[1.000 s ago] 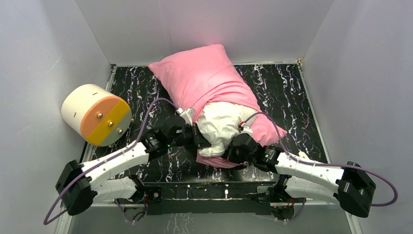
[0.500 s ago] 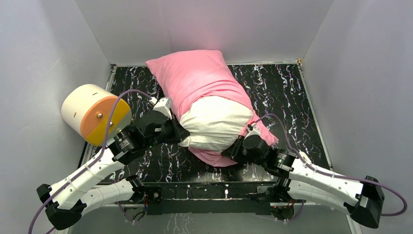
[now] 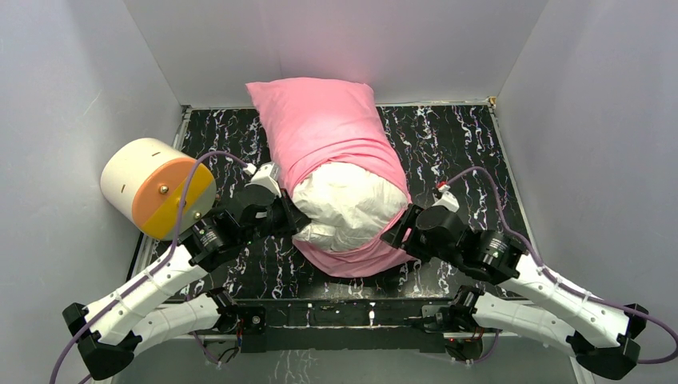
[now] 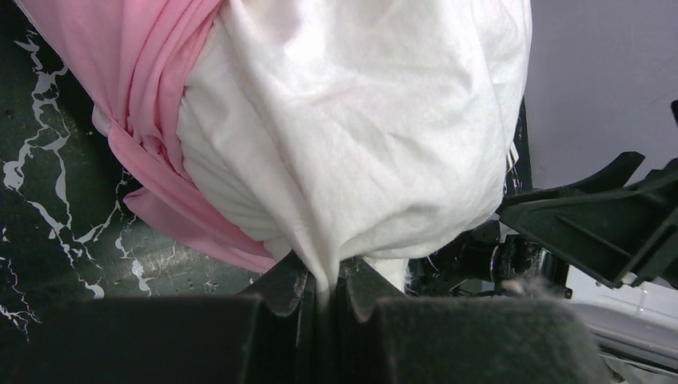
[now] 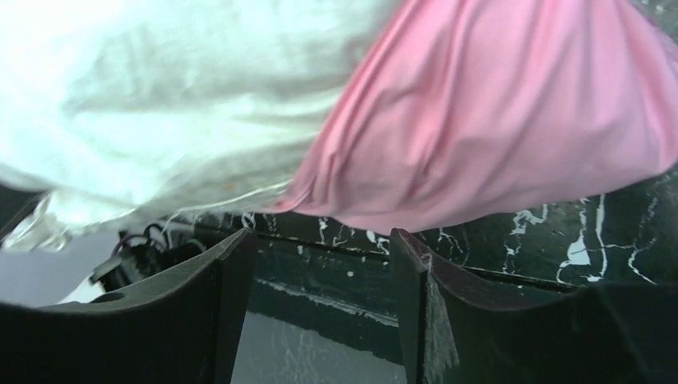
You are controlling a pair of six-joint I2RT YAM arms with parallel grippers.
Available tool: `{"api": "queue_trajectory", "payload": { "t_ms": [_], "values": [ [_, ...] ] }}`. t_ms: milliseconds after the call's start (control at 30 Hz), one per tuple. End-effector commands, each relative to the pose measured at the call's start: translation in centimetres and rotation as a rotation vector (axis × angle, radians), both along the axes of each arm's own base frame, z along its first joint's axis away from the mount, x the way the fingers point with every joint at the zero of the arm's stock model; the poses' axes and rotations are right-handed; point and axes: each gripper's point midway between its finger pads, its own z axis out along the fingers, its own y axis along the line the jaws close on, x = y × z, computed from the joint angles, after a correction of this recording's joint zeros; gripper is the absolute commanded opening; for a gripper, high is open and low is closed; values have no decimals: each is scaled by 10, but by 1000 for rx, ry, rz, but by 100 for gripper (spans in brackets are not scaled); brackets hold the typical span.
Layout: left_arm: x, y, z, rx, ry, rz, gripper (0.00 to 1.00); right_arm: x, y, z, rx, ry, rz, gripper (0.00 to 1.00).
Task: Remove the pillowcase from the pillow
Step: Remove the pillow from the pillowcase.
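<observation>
Black marble-veined surface (image 3: pixel 464 144) carries the pillow (image 3: pixel 348 204), which lies along its middle, running from the near edge toward the back wall.

At the pillow's near-left corner, the left fingers (image 4: pixel 289 282) are pressed together on a pinch of its wrinkled white fabric. In the left wrist view that fabric is drawn down into a narrow fold between them.

At the pillow's near-right side, the right fingers (image 5: pixel 233 280) stand spread apart with nothing between them. In the right wrist view only the dark surface shows through the gap, and the pink cloth and the white cushion hang just beyond the tips. From above, these fingers sit just beside the pink edge; whether they touch it I cannot tell.

The pillow's near end bulges bare and white out of the pillowcase (image 3: pixel 320 120). The pillowcase's open mouth is bunched in folds across the pillow's middle. A flap of it lies flat under the pillow's near end and sticks out toward the near edge. Beyond the bunched band, plain pink cloth covers the pillow's far half, whose far end reaches the back wall.

Well to the left of the pillow, level with its middle, a cream-and-orange cylinder (image 3: pixel 156 188) rests on its side.
</observation>
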Motion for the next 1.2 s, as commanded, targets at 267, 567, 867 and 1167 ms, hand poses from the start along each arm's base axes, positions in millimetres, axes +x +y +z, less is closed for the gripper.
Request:
{"api": "queue_trajectory", "payload": {
  "t_ms": [267, 567, 867, 1167],
  "values": [
    [7, -6, 25, -72, -60, 4, 0, 50, 34, 1, 142, -63, -204, 66],
    [18, 19, 37, 11, -124, 99, 0, 17, -9, -77, -78, 148, -273, 36],
    [23, 30, 62, 46, -198, 112, 0, -11, -69, -118, -242, 237, -390, 3],
    [18, 68, 100, 164, -287, 150, 0, -26, -69, -175, -275, 330, -369, 0]
  ]
}}
